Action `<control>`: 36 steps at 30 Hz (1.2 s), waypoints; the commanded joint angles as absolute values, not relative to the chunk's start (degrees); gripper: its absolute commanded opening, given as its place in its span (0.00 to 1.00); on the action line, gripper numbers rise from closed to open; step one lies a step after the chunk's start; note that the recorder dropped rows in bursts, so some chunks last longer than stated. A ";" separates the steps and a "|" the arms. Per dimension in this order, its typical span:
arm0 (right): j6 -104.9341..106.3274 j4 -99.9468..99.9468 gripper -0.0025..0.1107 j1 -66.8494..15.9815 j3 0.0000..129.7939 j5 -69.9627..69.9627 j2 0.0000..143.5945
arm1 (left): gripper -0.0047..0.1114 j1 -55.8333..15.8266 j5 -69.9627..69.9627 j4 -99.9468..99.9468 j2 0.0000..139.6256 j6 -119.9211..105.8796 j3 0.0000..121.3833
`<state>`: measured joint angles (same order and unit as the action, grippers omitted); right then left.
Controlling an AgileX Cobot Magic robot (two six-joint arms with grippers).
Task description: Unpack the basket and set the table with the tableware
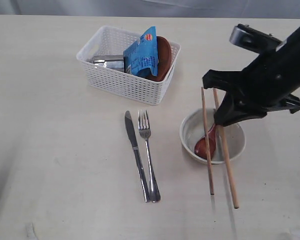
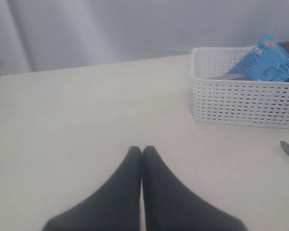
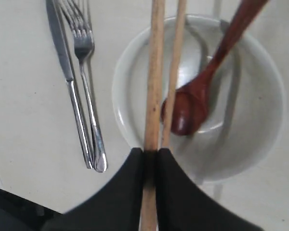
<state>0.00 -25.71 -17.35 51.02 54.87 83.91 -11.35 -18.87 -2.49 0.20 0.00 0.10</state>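
Right now, one chopstick is held in the right claw point(image 1: 221, 119), which is closed on it near its far end. One stick is seen clamped between the jaws in the right wrist view. The second is apart from it, and is not pinched. Their near tips are hung low over the table point(image 1: 65, 165), just past the near rim of the bowl point(image 1: 183, 134), with the shafts run above it.

Sticks are judged light, stiff, thin and round. Rolling or pivoting in the pinch is to be expected with so much length hung off one end, so a flat lay-down beside the bowl is called for.

Knife point(image 1: 135, 150) and fork point(image 1: 149, 155) are laid side by side left of the bowl. Spoon point(image 1: 206, 146) is rested in the bowl, handle leaned toward the far rim under the claw.

Farther back, basket point(image 1: 125, 86) is loaded with cup point(image 1: 108, 62), packet point(image 1: 142, 56) and plate point(image 1: 164, 52), the plate stood on edge at the right end. Cup is likely rigid and slick and is best taken across the rim or wall. Plate is best taken by its raised upper edge.

Left claw point(image 2: 142, 150) is seen fully closed on nothing, well above bare table, basket ahead of it.
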 commanded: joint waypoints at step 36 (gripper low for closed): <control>-3.87 -20.27 0.02 -18.94 54.45 46.37 95.68 | 0.04 -11.21 -18.70 -2.76 0.00 0.00 0.00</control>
